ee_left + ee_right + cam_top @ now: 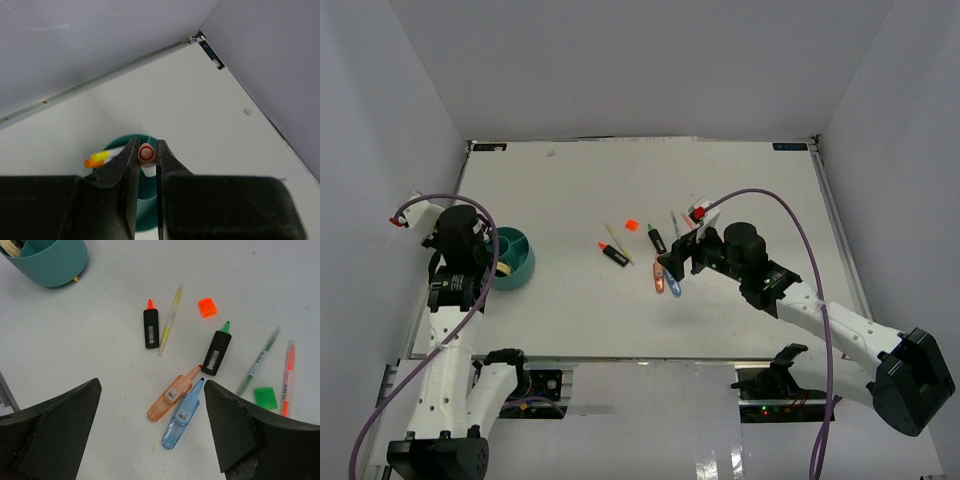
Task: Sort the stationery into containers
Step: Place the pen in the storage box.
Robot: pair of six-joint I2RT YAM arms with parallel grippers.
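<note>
The round teal tub [517, 262] stands at the left; it also shows in the left wrist view [131, 145] and the right wrist view [50, 262]. My left gripper [146, 143] is right above it, shut on a white pen with an orange-red end [146, 153]. Yellow and orange pen tips [99, 157] stick out of the tub. My right gripper [152, 425] is open and hovers over a clear orange marker [172, 397] and a clear blue marker [181, 416] lying side by side. It touches neither.
On the table beyond lie a black marker with an orange tip [151, 329], a yellow pen [169, 322], an orange cap [207, 307], a black marker with a green tip [217, 352], a green pen [259, 361], an orange pen [287, 377] and a green cap [265, 397]. White walls enclose the table.
</note>
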